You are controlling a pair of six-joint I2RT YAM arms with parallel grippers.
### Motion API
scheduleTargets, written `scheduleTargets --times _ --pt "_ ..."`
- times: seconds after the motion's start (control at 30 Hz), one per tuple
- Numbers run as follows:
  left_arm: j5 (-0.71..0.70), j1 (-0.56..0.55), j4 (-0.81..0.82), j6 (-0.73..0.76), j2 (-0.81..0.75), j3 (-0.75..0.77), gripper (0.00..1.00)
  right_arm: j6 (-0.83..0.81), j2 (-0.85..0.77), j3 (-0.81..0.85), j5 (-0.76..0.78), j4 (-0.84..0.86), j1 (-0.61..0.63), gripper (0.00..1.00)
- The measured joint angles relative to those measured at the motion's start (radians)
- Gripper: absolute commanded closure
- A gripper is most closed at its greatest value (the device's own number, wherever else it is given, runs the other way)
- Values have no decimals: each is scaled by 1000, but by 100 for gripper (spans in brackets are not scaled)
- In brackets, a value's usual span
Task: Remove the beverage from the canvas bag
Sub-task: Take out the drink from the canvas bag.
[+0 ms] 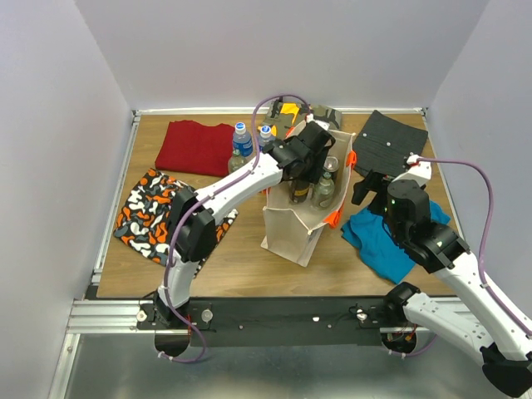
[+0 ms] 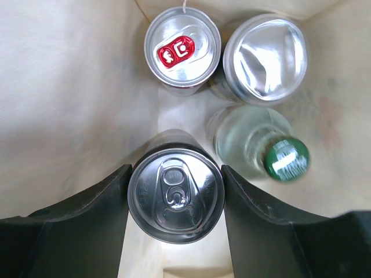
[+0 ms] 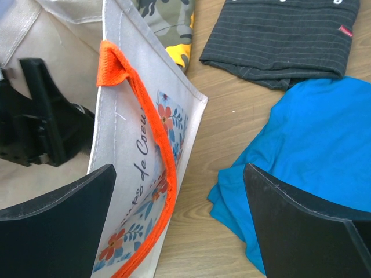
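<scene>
Inside the canvas bag [image 1: 289, 233], the left end effector [image 2: 175, 191] appears to pinch a silver can [image 2: 175, 202], one finger against each flank. The can's wall is smooth, so a light squeeze could let it slide out or tilt on the lift. Just beside it stands a green-capped bottle [image 2: 286, 157], which the finger on that side could clip and tip. Beyond are a red-tabbed can [image 2: 182, 49] and a can with a dented foil top [image 2: 265, 58], close together but apart from the held one. The soft beige wall lies bare on the left, so the roomiest path looks to be straight up. Outside, the right end effector [image 3: 179, 174] hangs spread and empty by the bag's side wall and orange handle [image 3: 152, 127]. With nothing steadying it, the bag may rise with the can or topple onto the tabletop [image 3: 232, 110].
</scene>
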Motion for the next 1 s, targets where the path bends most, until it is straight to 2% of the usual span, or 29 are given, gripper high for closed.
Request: scheduleTargets --times 0.3,1.0 --pt "-18 -23 -48 1 -115 6 100 0 -8 -1 -55 -10 0 0" --pt "-32 -82 -153 -7 -278 26 100 23 -25 0 -197 -40 0 0"
